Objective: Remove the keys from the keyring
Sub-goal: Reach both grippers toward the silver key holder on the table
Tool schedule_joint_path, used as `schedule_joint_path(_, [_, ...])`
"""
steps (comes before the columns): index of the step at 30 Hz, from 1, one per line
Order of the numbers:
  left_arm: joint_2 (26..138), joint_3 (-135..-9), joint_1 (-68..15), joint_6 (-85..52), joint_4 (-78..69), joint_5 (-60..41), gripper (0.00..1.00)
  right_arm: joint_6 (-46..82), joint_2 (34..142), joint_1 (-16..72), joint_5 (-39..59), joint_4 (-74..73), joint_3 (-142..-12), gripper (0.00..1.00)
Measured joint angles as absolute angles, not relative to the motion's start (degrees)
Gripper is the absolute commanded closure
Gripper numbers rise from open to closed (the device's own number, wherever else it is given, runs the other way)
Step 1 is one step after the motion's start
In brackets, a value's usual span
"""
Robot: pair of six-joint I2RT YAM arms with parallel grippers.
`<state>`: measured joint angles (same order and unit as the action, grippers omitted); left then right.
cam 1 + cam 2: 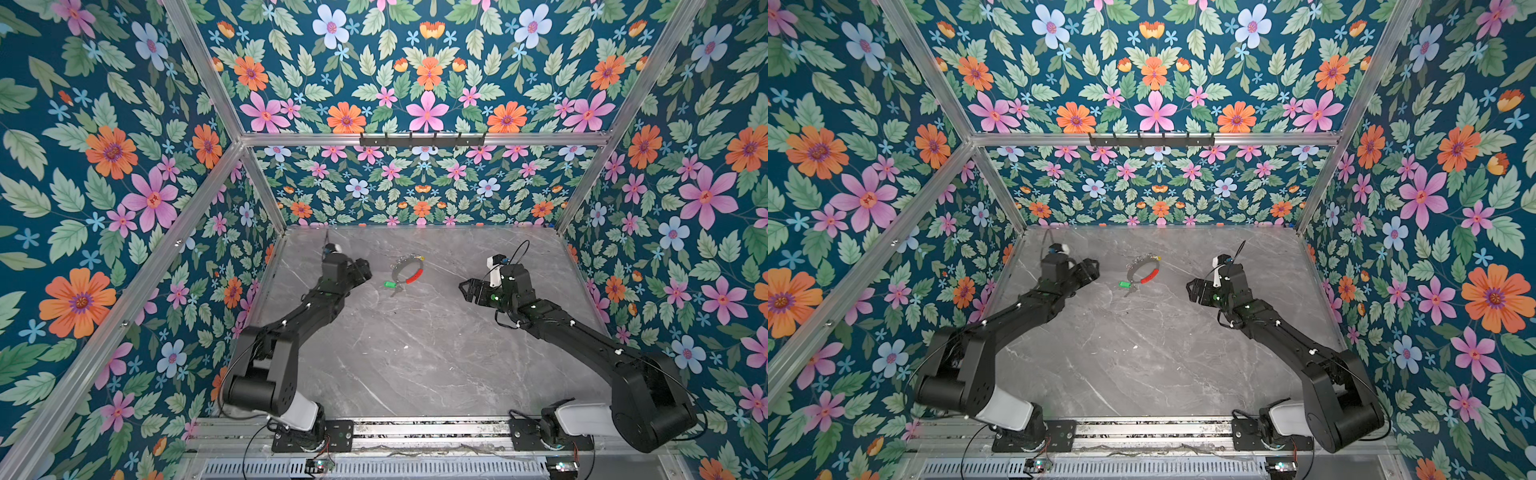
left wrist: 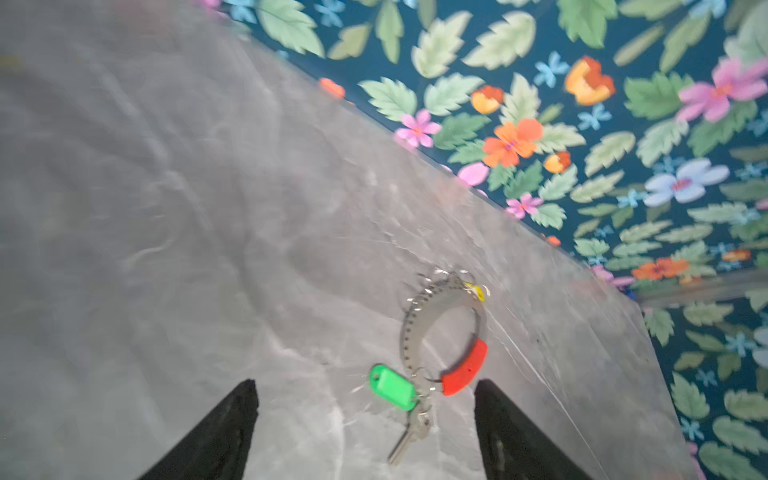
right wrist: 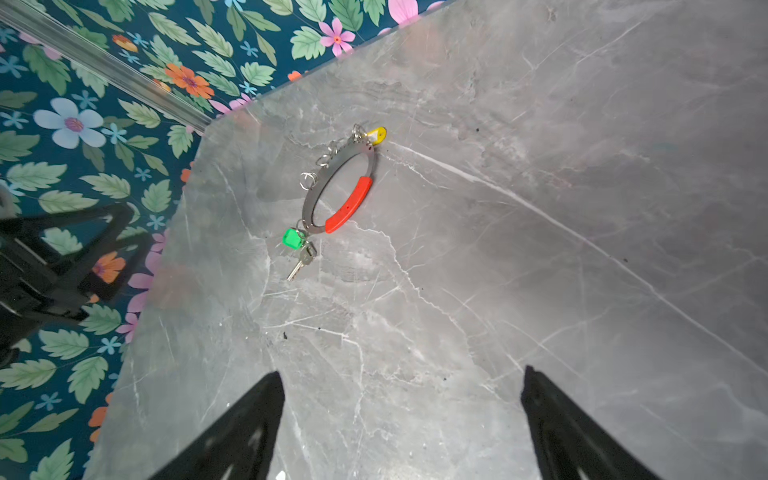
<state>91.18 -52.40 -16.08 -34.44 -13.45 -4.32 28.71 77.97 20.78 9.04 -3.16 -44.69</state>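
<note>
Nearest us, both arms reach out over the grey desk [image 1: 415,365]. We see the left fingers [image 2: 224,436] and right fingers [image 3: 249,436] spread apart and holding nothing. Between them, touched by neither, the keyring [image 3: 308,203] lies on the desk. Its green-tagged key [image 3: 300,262] trails from the near end beside the red sleeve [image 3: 349,205]. The yellow tag [image 3: 377,135] sits at the far end.

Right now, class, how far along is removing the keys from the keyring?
Done: nothing; the green-tagged key and yellow tag are strung on the keyring, lying on the table. In hand: nothing; left end effector and right end effector hover open, empty. Left: both keys.
</note>
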Motion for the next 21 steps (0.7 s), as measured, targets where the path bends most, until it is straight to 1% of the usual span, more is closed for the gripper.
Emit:
schedule_joint_path(2, [97.4,-59.0,-18.9,-31.1,-10.4,-3.6,0.25,28.7,79.2,21.1,8.5,-2.7,-44.7,0.15])
schedule_joint_path(4, [102.3,-63.8,-19.9,-29.0,-7.9,-2.4,0.28,28.8,80.4,21.2,8.6,-2.1,-44.9,0.16])
schedule_joint_path(8, [110.7,-71.2,-21.4,-25.4,-4.5,-0.9,0.27,29.0,82.1,22.0,8.8,-1.6,-45.2,0.16])
schedule_joint_path(12, [116.2,-76.6,-23.1,-22.3,-3.7,0.7,0.24,29.0,83.5,22.7,9.6,-1.5,-45.6,0.17])
schedule_joint_path(16, [120.3,-81.1,-24.9,-19.3,-2.5,3.3,0.27,29.4,84.5,22.9,10.3,-1.6,-45.8,0.17])
schedule_joint_path(21, [125.1,-86.4,-25.4,-17.2,0.0,6.3,0.29,29.4,85.0,22.9,10.8,-1.6,-45.8,0.17])
